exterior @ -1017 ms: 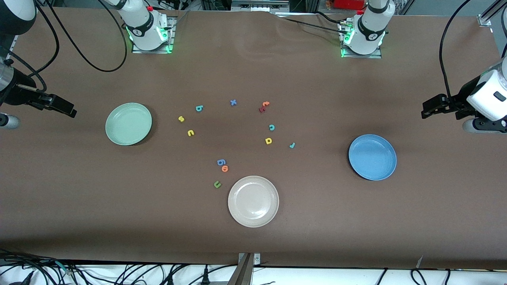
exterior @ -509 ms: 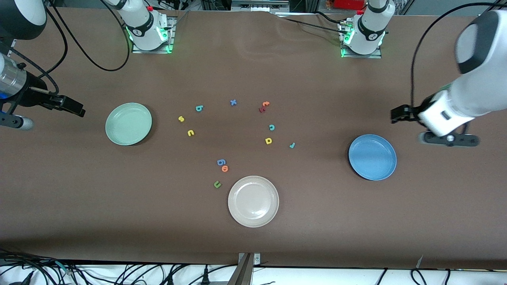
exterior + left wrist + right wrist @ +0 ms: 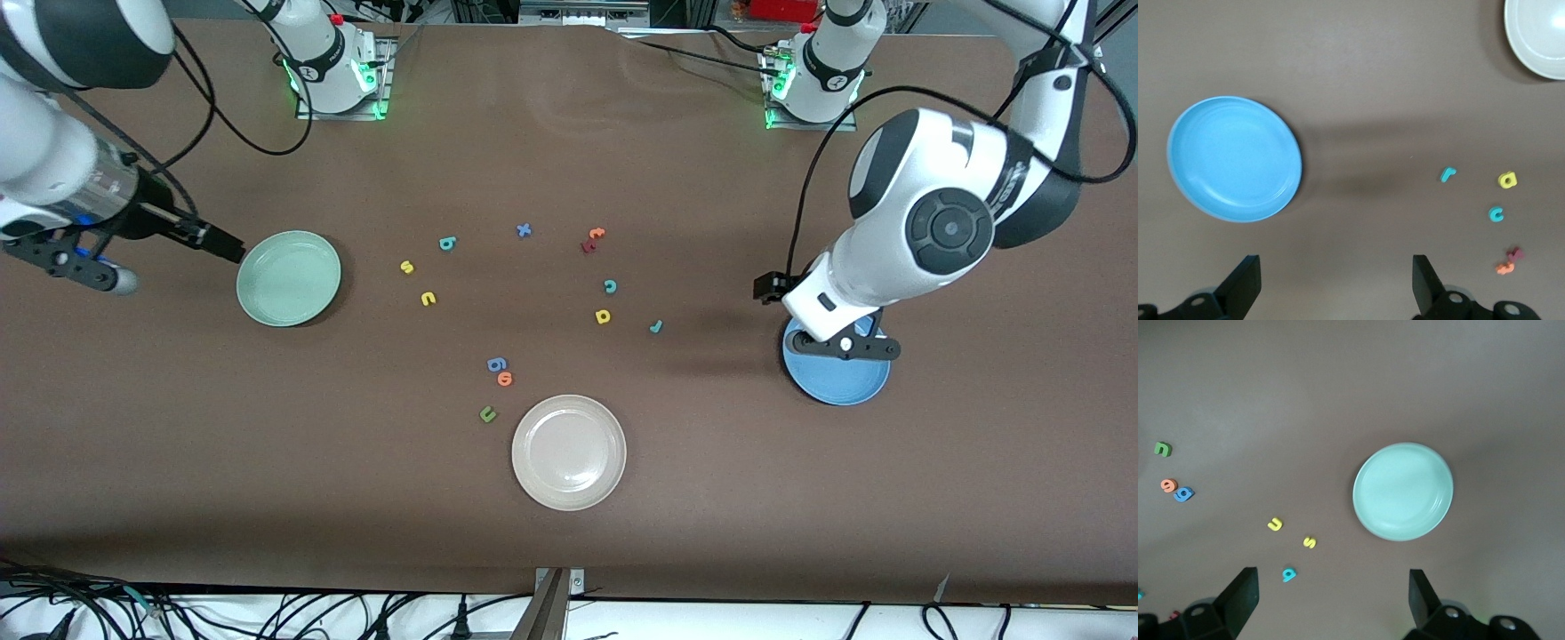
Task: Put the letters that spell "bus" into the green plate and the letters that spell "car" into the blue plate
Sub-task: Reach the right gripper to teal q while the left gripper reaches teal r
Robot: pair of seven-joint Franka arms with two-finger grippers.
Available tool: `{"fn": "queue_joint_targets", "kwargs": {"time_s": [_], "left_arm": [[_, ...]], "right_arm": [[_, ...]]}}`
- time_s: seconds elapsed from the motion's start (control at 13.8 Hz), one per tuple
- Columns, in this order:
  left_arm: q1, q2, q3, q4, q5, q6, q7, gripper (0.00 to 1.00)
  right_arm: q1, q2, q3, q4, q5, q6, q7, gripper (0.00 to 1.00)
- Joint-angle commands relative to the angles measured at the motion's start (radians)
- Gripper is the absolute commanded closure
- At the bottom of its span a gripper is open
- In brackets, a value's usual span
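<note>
Looking from the front camera, I see my left gripper [image 3: 766, 288] in the air just beside the blue plate [image 3: 836, 382], at the left arm's end of the table; my wrist covers part of that plate. My right gripper [image 3: 227, 244] hangs at the rim of the green plate [image 3: 289, 278], at the right arm's end. Between the plates lie the letters: teal "b" [image 3: 447, 244], yellow "s" [image 3: 407, 267] and yellow "u" [image 3: 428, 299] near the green plate; teal "c" [image 3: 610, 286], yellow "a" [image 3: 603, 316] and teal "r" [image 3: 656, 326] more toward the blue plate. All six are on the table, none in a plate. A cream-white plate [image 3: 569, 452] is nearest to the camera.

From the left wrist view, my fingers [image 3: 1245, 283] stand wide apart and hold nothing — the blue plate [image 3: 1235, 159] is empty, and "r" [image 3: 1447, 174], "a" [image 3: 1507, 179], "c" [image 3: 1496, 214] lie well apart from it.

From the right wrist view, my fingers [image 3: 1241, 595] are also spread and empty — the green plate [image 3: 1403, 491] holds nothing, with "u" [image 3: 1275, 524], "s" [image 3: 1309, 543] and "b" [image 3: 1289, 574] lying near it.
</note>
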Motion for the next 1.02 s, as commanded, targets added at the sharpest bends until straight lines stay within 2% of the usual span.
{"fn": "queue_joint_targets", "kwargs": {"time_s": [0.0, 0.51, 0.73, 0.94], "left_arm": [[-0.045, 0.036, 0.005, -0.021, -0.024, 0.085, -0.019, 0.00], [-0.174, 0.053, 0.005, -0.295, 0.028, 0.535, -0.259, 0.00], [-0.233, 0.131, 0.007, -0.320, 0.105, 0.671, -0.391, 0.00], [-0.256, 0.207, 0.007, -0.320, 0.182, 0.769, -0.494, 0.00]], "right_arm": [[0.000, -0.029, 0.072, -0.090, 0.014, 0.043, 0.162, 0.01], [0.000, -0.054, 0.261, -0.438, 0.016, 0.397, 0.466, 0.01], [0.000, -0.022, 0.310, -0.556, 0.016, 0.582, 0.579, 0.01], [0.000, 0.018, 0.332, -0.651, 0.016, 0.736, 0.623, 0.01]]}}
